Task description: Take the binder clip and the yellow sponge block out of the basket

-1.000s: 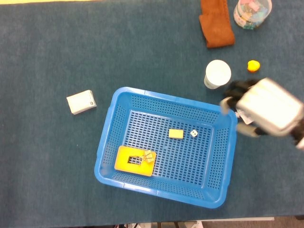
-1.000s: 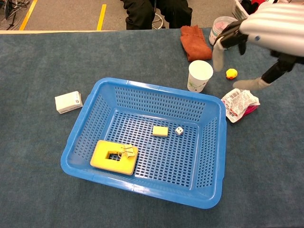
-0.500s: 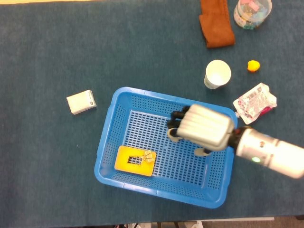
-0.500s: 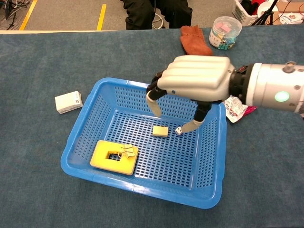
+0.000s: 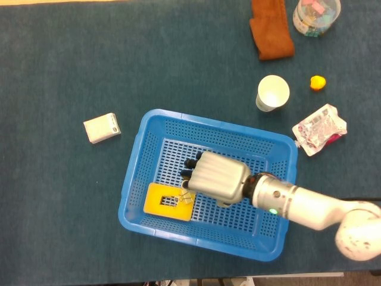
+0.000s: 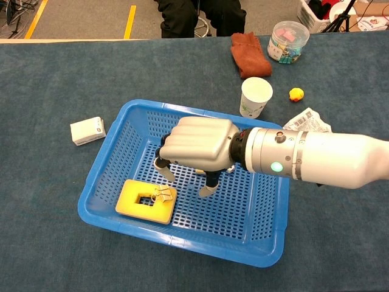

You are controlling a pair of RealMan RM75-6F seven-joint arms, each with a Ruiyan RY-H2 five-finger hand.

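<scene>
The blue basket [image 5: 132, 179] [image 6: 103, 164] sits mid-table. A yellow sponge block [image 5: 156, 202] [image 6: 130, 204] with a rectangular hole lies in its front left corner. The gold binder clip [image 5: 186, 196] [image 6: 163, 194] rests on the block's right end. My right hand [image 5: 217, 177] [image 6: 197, 145] hovers inside the basket just right of and above the clip. Its fingers are apart and point down, and it holds nothing. One fingertip [image 6: 166, 175] hangs close above the clip without touching it. The hand hides the small pale block and the die. My left hand is out of sight.
A white paper cup [image 5: 272, 92] [image 6: 255, 96] stands behind the basket's right corner. A snack packet [image 5: 319, 128] [image 6: 307, 120] and a small yellow duck [image 5: 318, 82] lie to the right. A white box [image 5: 102, 127] lies left. A brown cloth [image 5: 271, 27] and a clip jar [image 5: 315, 13] sit at the back.
My right hand has swept from beside the cup, over the basket's right rim and down to the left. It now hovers next to the binder clip, covering the small block and die.
</scene>
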